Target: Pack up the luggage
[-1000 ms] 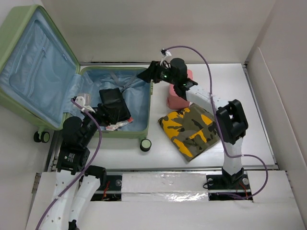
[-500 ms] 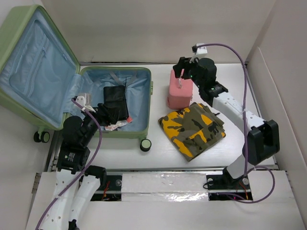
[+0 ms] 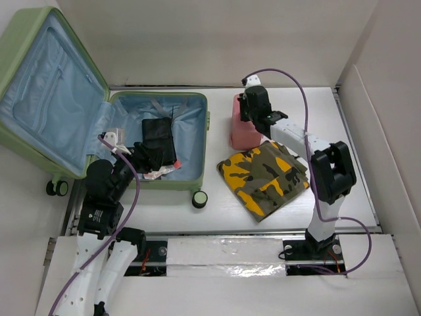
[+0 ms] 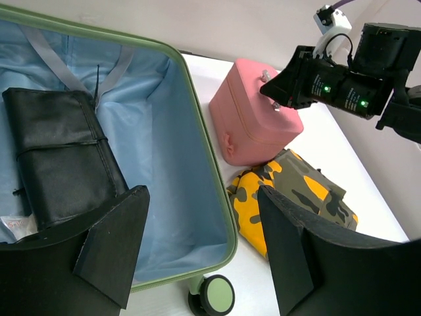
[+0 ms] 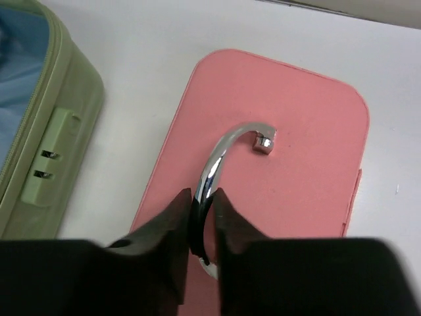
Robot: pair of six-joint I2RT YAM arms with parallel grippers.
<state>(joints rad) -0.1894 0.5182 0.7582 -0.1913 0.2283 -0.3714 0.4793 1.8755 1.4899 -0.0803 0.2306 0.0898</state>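
Observation:
The luggage lies open at the left, its lid up and its pale blue base holding a black folded pouch. To its right stands a small pink case with a chrome handle. My right gripper is shut on that handle from above, and it shows in the top view over the case. My left gripper hangs open over the near part of the luggage, with nothing between its fingers. The pouch lies just beyond it.
A camouflage cloth in orange, green and brown lies folded on the table in front of the pink case. A suitcase wheel sticks out at the near corner. A small white packet lies in the base near the pouch.
My right arm swung from over the luggage to the pink case, came down on it and closed its jaws on the chrome handle. The left arm has stayed put.

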